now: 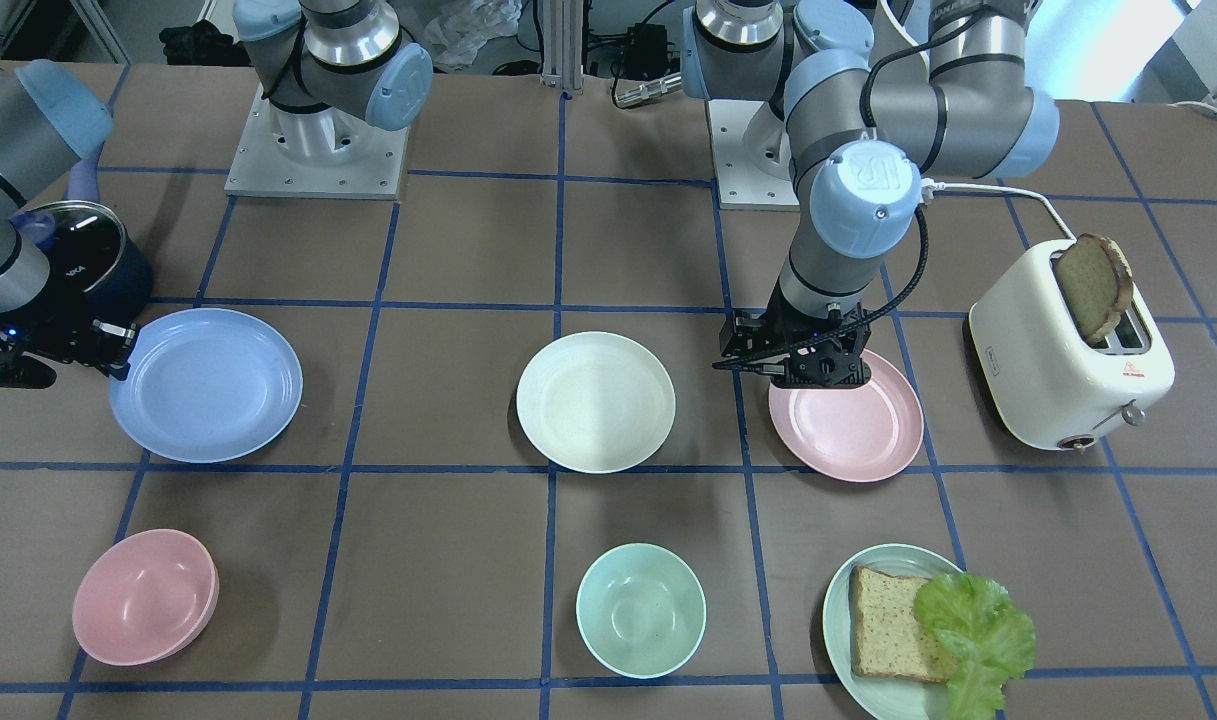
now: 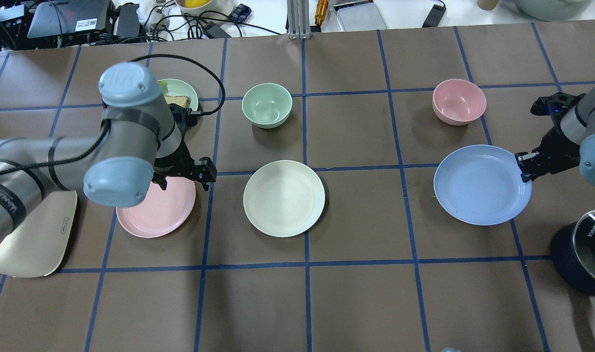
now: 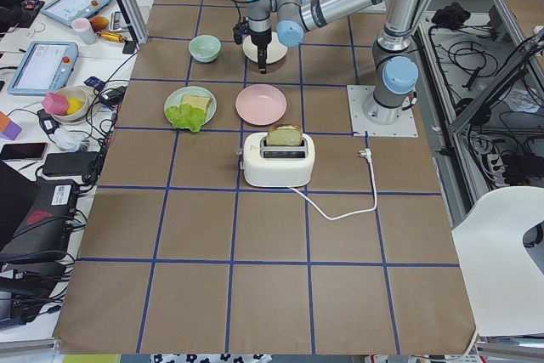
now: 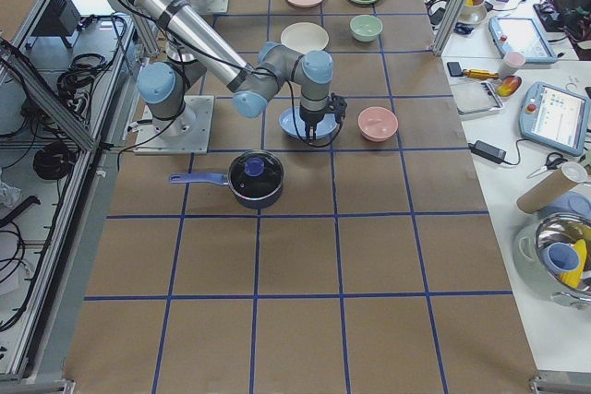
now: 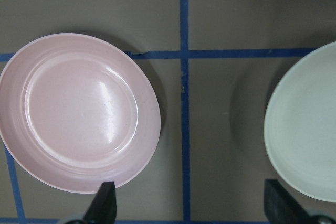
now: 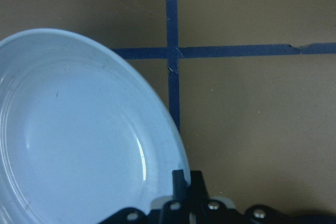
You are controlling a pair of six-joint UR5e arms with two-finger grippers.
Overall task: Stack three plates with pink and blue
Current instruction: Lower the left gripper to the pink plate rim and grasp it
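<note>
right gripper [image 6: 188, 182] pinches the rim of the blue plate [image 6: 68, 140], likely to lift it; left gripper [image 5: 191, 205], spread wide, hangs over the edge of the pink plate [image 5: 79, 111], apparently to grasp it.

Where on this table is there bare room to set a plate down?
Bare: the square between the cream plate and the blue plate, and the robot-side row from the toaster across to the pot. Crowded: around the pink plate, hemmed by toaster and the bread plate.
</note>
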